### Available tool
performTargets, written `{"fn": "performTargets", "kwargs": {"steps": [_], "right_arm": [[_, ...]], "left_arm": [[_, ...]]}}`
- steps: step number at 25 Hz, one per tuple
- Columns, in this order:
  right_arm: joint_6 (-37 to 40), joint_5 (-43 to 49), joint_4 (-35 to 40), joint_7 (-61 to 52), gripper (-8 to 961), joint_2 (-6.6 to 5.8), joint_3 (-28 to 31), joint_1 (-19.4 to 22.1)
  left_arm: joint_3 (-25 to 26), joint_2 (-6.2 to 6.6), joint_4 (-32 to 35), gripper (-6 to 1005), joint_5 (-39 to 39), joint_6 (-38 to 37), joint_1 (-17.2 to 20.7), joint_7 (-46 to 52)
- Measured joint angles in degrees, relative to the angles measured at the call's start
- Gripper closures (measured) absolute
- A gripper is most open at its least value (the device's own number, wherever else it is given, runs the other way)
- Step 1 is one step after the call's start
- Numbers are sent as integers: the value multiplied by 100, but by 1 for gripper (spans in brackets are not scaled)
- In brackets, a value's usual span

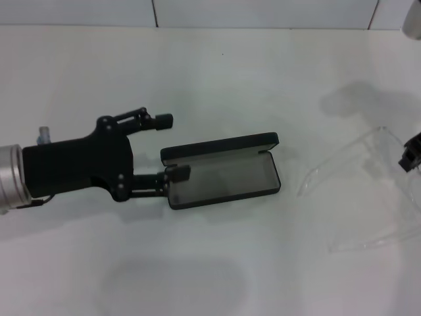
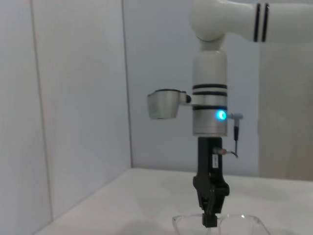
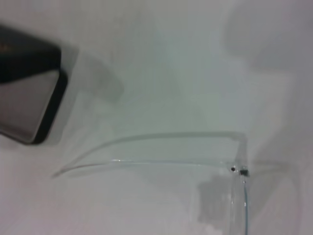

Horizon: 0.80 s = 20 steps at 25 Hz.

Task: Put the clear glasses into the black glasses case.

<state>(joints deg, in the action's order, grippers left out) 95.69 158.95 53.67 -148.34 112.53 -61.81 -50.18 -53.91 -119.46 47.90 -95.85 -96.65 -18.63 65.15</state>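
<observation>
The black glasses case [image 1: 227, 172] lies open in the middle of the table, its lid standing along the far side and its grey lining showing; one end of the black glasses case [image 3: 27, 100] shows in the right wrist view. My left gripper [image 1: 171, 147] is open at the case's left end, one fingertip beyond the lid and the other over the tray's far corner. The clear glasses [image 1: 358, 187] are at the right, arms pointing toward the case. My right gripper [image 1: 412, 155] is at the picture's right edge, shut on their front; the left wrist view shows this gripper [image 2: 211, 220] pointing down onto the clear glasses [image 2: 244, 221]. A clear arm [image 3: 156, 159] casts an offset shadow.
The white table [image 1: 217, 66] runs back to a pale panelled wall [image 1: 263, 12]. In the left wrist view a side wall [image 2: 63, 122] closes off one side of the table.
</observation>
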Motion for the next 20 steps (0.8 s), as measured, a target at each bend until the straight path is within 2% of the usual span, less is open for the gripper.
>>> {"fn": "performTargets", "kwargs": {"steps": [4,10,14,20], "right_arm": [[-11,-106,353,97,895,-1,221,187],[-19,-690,775,475,895,-3,946,545],[-266,-1595,1108,808,895,-5,1294,1023],[-835,-3561,963,1781,896,15,1634,1752]], "left_arm": [[42,-7,0,187,283,-10,46,-2],[46,5,2,190,729,-13,110,27],[46,-2,0,191,932,-18,115,40],[-36,-24,-1,194,1465,-22,80,82]]}}
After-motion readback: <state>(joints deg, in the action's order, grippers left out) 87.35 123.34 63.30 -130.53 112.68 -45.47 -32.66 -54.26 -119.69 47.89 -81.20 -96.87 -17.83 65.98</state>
